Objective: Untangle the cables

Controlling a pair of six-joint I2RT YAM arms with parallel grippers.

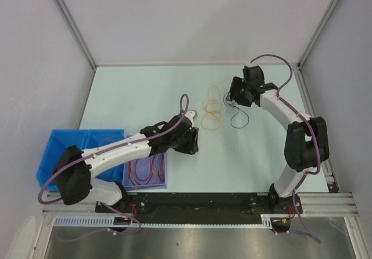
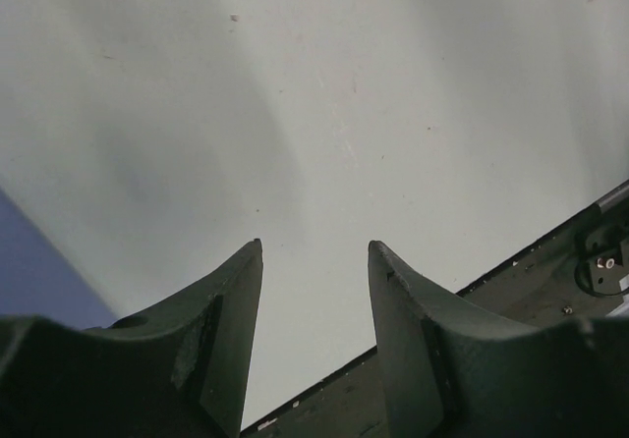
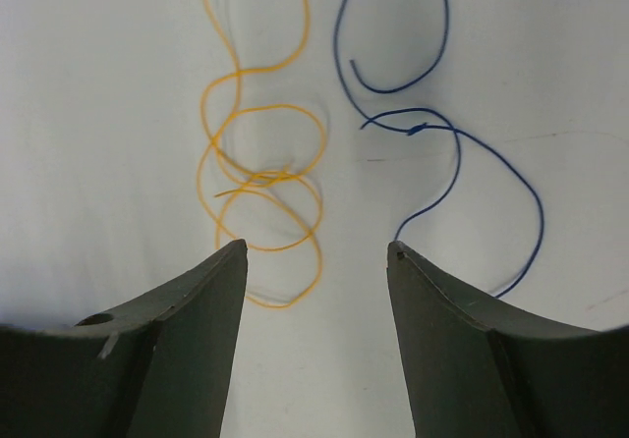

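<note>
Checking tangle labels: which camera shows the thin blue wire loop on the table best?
Right wrist. The thin blue wire loop lies right of centre, with its curls and a loose end clear, apart from the thin orange wire. Top external shows it only as a small dark squiggle. Left wrist shows none of it.

orange cable: plain orange | blue cable: dark blue | red cables: red | table: pale mint | bin: bright blue | tray: lavender | left arm, right arm: white, with black joints
</note>
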